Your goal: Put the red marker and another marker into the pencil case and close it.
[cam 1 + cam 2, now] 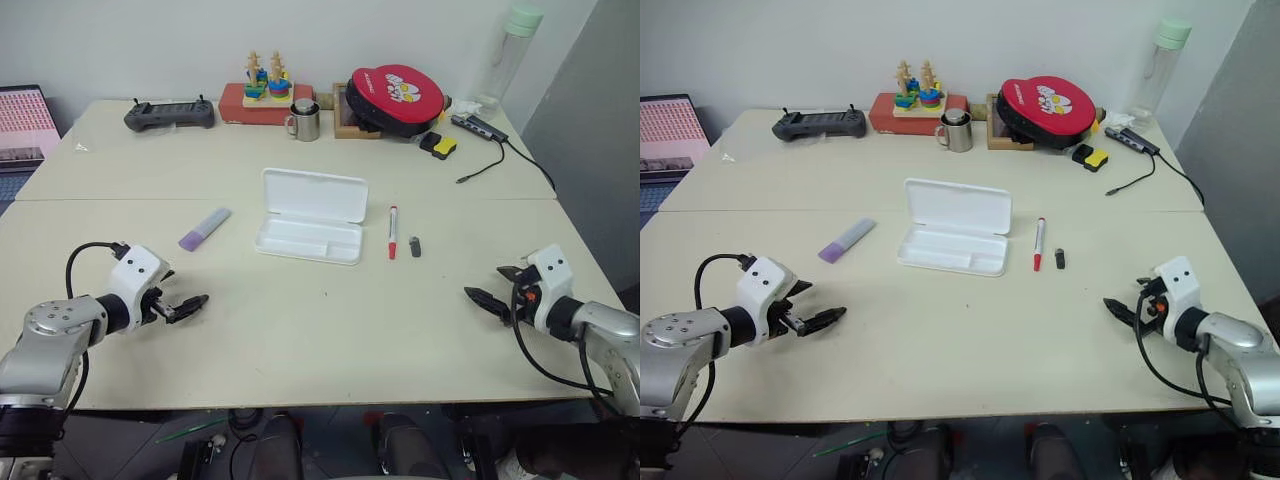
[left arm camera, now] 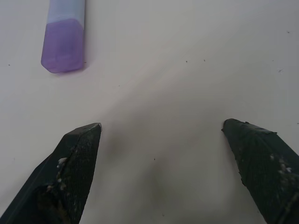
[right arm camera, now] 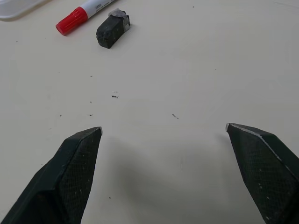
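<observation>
Left eye view: two cream tables pushed together, counted left to right as one lilac highlighter [image 1: 205, 228], one white pencil case [image 1: 310, 214], one red marker [image 1: 392, 231], one small dark stub [image 1: 414, 246]. Two grippers, one per arm

Left gripper [image 1: 186, 308] low at about 8 o'clock of the pencil case, well apart from it, forearm coming in from the near left edge, black fingers aimed toward the near table's middle and tipped slightly down. Jaws spread wide, nothing between them; in the left wrist view just bare tabletop between the two fingers [image 2: 74, 163], with the highlighter's purple end ahead of them and off to one side

Highlighter lying flat at 9 o'clock of the case, near it but not touching, slanted, paler end farther from the robot

Pencil case at centre, lid swung open toward 12 o'clock and standing up, leaning back, shallow tray on the near side, nothing seen inside

Red marker just beside the case at 3 o'clock, lengthwise toward 12 and 6, red cap at the near end. Stub just beside the marker at its 4 o'clock, apart from it; same pairing in the right wrist view

Right gripper [image 1: 484, 298] at about 4 o'clock of the case, well apart from the marker, forearm entering from the near right edge, fingers pointing inward to the left and slightly down. Jaws parted fully, empty, fingers [image 3: 70, 168] over bare table

Far edge: one black controller [image 1: 169, 115], one ring-stacking toy [image 1: 266, 80], one metal mug [image 1: 303, 121], one red round case [image 1: 397, 97], one clear bottle [image 1: 510, 50]
</observation>
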